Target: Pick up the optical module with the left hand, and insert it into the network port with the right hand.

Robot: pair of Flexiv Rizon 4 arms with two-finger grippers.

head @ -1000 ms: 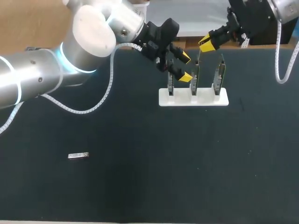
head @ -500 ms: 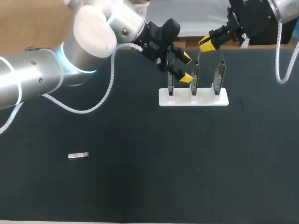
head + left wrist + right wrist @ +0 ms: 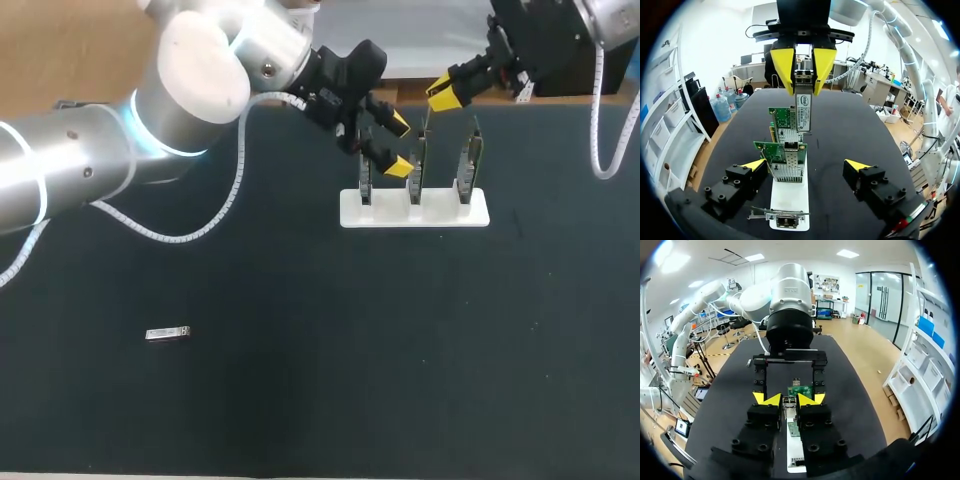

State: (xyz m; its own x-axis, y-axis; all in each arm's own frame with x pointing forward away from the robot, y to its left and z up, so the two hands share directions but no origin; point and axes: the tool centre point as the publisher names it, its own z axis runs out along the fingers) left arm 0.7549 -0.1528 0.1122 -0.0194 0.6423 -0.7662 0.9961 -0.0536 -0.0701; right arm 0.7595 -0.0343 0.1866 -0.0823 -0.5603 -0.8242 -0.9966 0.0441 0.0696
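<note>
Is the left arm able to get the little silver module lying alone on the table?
Probably yes. The silver module lies on bare table with nothing around it, and the left gripper, by the card rack, is open.

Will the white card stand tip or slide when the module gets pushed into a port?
Likely tippy: the white stand is a low narrow base under three tall upright cards, so a push lands high. It seems to sit loose on the table, so it may slide.

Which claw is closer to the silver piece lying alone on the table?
Left. The left gripper is at the card stand, far from the silver piece; the right gripper lies beyond.
</note>
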